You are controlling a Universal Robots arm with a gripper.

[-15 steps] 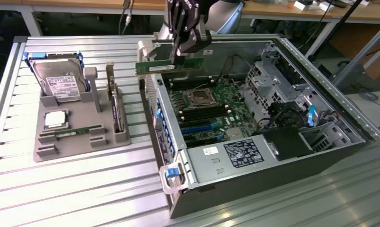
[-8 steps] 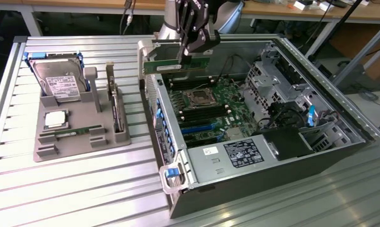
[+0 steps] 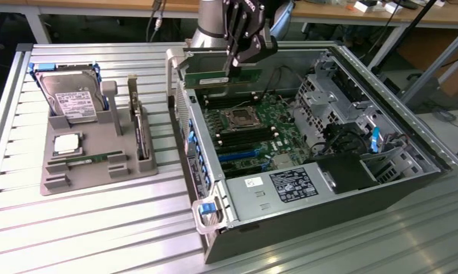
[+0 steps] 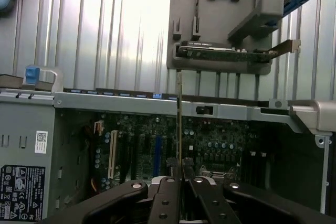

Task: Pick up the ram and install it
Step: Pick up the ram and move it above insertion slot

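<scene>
My gripper (image 3: 232,69) is shut on the ram (image 3: 217,80), a long narrow green board with a white label. I hold it level and on edge above the far end of the open computer case (image 3: 305,197). It hangs over the dark memory slots (image 3: 227,104) beside the CPU socket (image 3: 240,118) on the motherboard. In the wrist view the ram (image 4: 179,119) appears edge-on as a thin line running out from between my fingertips (image 4: 179,170), with the motherboard (image 4: 210,140) beneath it.
On the exterior view's left, a grey fixture tray (image 3: 99,171) carries a hard drive (image 3: 73,100), a silver CPU chip (image 3: 67,144) and an upright expansion card (image 3: 141,128). Drive cages and cables (image 3: 343,114) fill the case's right half. The ribbed metal table (image 3: 84,228) surrounds everything.
</scene>
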